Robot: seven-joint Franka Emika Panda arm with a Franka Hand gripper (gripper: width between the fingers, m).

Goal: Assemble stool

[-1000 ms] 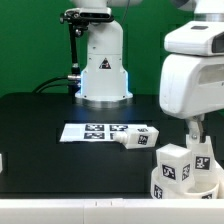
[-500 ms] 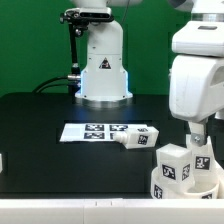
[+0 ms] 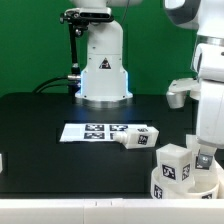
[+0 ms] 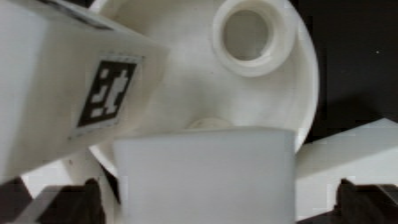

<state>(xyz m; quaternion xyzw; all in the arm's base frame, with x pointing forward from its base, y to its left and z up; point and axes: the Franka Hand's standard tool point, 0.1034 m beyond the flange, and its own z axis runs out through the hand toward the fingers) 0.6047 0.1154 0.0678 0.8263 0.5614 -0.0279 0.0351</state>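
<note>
The stool's round white seat (image 3: 190, 188) lies at the front of the exterior view's right, with tagged square legs (image 3: 172, 163) standing on it. In the wrist view the seat (image 4: 267, 95) shows an empty round socket (image 4: 249, 35) and one tagged leg (image 4: 89, 90). A second leg (image 4: 205, 175) stands between my fingers. My gripper (image 4: 214, 208) is open, its dark fingertips (image 4: 63, 205) on either side of that leg with gaps showing. In the exterior view the gripper (image 3: 205, 157) reaches down among the legs. Another loose leg (image 3: 137, 138) lies on the table.
The marker board (image 3: 92, 131) lies flat at the table's middle, beside the loose leg. The large white robot base (image 3: 103, 70) stands behind it, with a black cable at its left. The table's front edge runs close below the seat.
The arm has come lower over the seat's legs. The jaws stay wide, and the parts on the table have not moved.
</note>
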